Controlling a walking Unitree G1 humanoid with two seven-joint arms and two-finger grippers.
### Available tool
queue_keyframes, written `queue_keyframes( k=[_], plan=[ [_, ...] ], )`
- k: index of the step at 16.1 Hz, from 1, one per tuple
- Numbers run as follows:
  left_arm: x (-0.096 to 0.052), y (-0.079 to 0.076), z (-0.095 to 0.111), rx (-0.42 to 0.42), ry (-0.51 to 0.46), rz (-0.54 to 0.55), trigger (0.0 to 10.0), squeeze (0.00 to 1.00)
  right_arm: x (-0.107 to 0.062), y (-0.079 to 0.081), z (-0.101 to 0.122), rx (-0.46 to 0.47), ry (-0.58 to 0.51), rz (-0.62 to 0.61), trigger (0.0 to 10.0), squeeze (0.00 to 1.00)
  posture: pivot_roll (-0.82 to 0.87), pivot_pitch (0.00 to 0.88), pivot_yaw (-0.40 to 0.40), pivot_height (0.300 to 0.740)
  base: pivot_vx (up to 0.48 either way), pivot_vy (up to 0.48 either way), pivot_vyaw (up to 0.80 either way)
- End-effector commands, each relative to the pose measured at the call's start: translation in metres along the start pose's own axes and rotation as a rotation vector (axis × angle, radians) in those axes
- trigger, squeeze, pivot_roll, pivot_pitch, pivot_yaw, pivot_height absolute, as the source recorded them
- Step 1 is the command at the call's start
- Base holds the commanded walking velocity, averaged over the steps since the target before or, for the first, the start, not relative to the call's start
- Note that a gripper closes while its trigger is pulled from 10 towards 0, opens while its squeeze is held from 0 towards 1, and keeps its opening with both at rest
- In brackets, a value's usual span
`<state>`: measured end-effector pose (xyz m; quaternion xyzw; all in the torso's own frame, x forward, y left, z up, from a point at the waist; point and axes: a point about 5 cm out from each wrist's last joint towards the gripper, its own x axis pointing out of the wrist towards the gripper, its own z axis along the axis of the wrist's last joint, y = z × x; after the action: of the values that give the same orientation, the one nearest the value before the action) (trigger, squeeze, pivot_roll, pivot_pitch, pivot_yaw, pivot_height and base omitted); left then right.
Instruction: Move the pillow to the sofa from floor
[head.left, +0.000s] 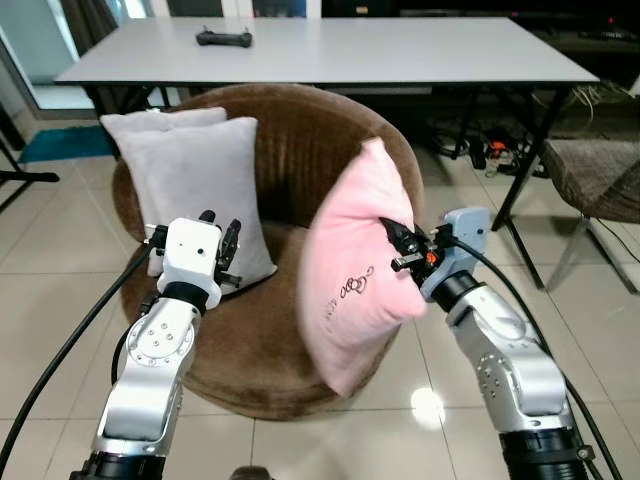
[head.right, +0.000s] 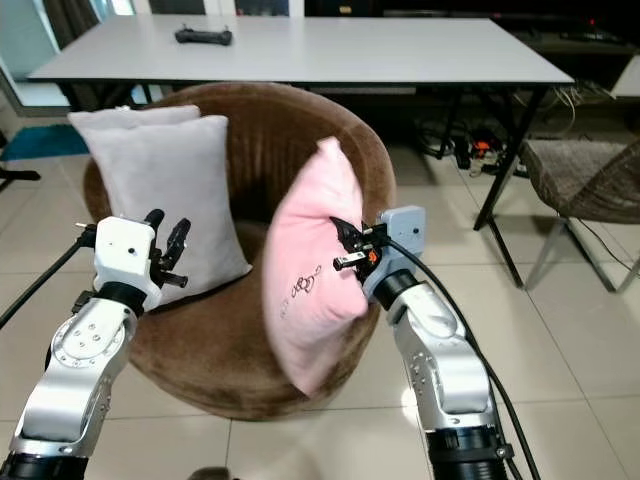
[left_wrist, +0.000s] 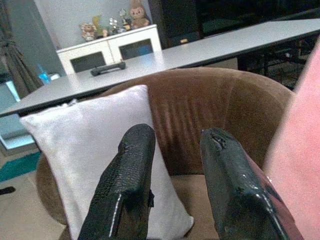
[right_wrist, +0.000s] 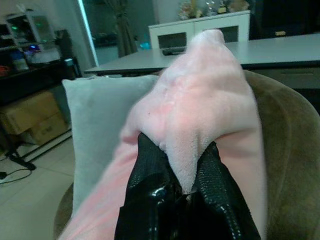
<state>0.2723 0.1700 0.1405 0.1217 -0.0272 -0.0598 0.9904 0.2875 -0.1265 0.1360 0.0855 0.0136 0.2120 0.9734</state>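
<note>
A pink pillow (head.left: 355, 270) hangs in the air over the right front rim of the round brown sofa chair (head.left: 300, 140). My right gripper (head.left: 397, 240) is shut on the pillow's right edge, pinching a fold of fabric (right_wrist: 192, 150) between its fingers. My left gripper (head.left: 220, 238) is raised in front of the sofa's left side, open with nothing between its fingers (left_wrist: 130, 180). Two grey pillows (head.left: 200, 190) lean upright on the sofa's seat at the left.
A long grey table (head.left: 330, 50) with a black controller (head.left: 224, 39) stands behind the sofa. Cables and a power strip (head.left: 480, 150) lie under it at the right. A woven chair (head.left: 600, 180) stands far right. Tiled floor (head.left: 40, 300) surrounds the sofa.
</note>
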Motion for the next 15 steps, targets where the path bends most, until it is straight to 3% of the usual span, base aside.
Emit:
queue_keyframes(
  k=[1, 5, 8, 13, 15],
  plan=[
    [-0.001, 0.004, 0.006, 0.017, -0.026, 0.007, 10.0, 0.14, 0.003, -0.005, 0.012, -0.003, -0.054, -0.038, 10.0, 0.00, 0.16, 0.000, 0.013, 0.740, 0.326, 0.000, 0.00],
    [-0.001, 0.003, 0.005, 0.024, -0.026, -0.006, 10.0, 0.14, 0.002, -0.004, 0.008, 0.024, -0.050, -0.057, 10.0, 0.00, 0.15, 0.000, 0.017, 0.740, 0.397, 0.000, 0.00],
    [0.000, 0.003, 0.006, 0.020, -0.030, -0.007, 10.0, 0.14, 0.004, -0.002, 0.009, -0.009, -0.053, -0.057, 10.0, 0.00, 0.15, 0.000, 0.015, 0.740, 0.420, 0.000, 0.00],
    [-0.003, 0.002, 0.006, 0.021, -0.037, -0.009, 10.0, 0.15, 0.006, 0.012, 0.012, -0.008, -0.052, 0.072, 10.0, 0.00, 0.17, 0.000, 0.001, 0.740, 0.424, 0.000, 0.80],
    [-0.004, 0.003, 0.006, 0.024, -0.037, -0.008, 10.0, 0.15, 0.008, 0.012, 0.013, -0.015, -0.062, 0.066, 10.0, 0.00, 0.17, 0.000, -0.003, 0.740, 0.424, 0.000, 0.80]
  ],
)
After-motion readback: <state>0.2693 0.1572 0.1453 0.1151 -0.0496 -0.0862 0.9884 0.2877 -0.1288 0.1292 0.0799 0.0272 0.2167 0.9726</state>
